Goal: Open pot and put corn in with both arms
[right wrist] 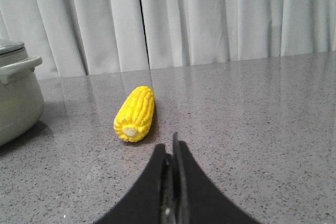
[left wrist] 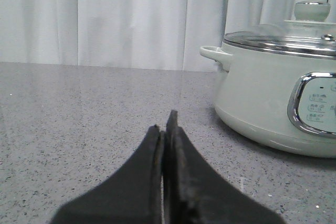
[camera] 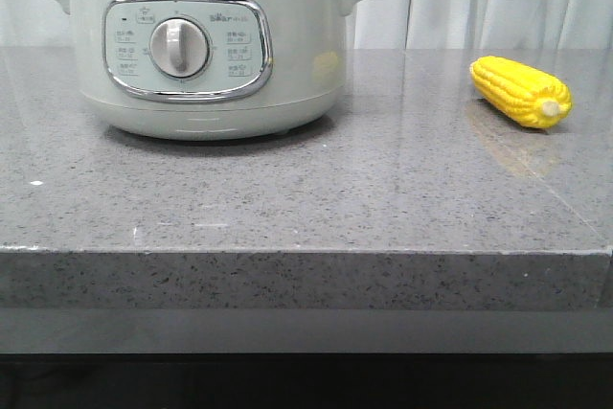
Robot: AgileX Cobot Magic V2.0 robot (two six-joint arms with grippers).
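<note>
Above the counter (camera: 287,208), L tool (left wrist: 167,124) & R tool (right wrist: 172,145) both clenched, empty, apart from pot (camera: 206,45) & corn (camera: 520,91).

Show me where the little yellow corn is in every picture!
Front view: the small bright yellow corn cob lies at the right, on the grey speckled stone table.
Left wrist view: not in it.
Right wrist view: left of centre, beyond the shut right pincer.
Shared landmark: the big round mint-green pot, seen in all three.
</note>
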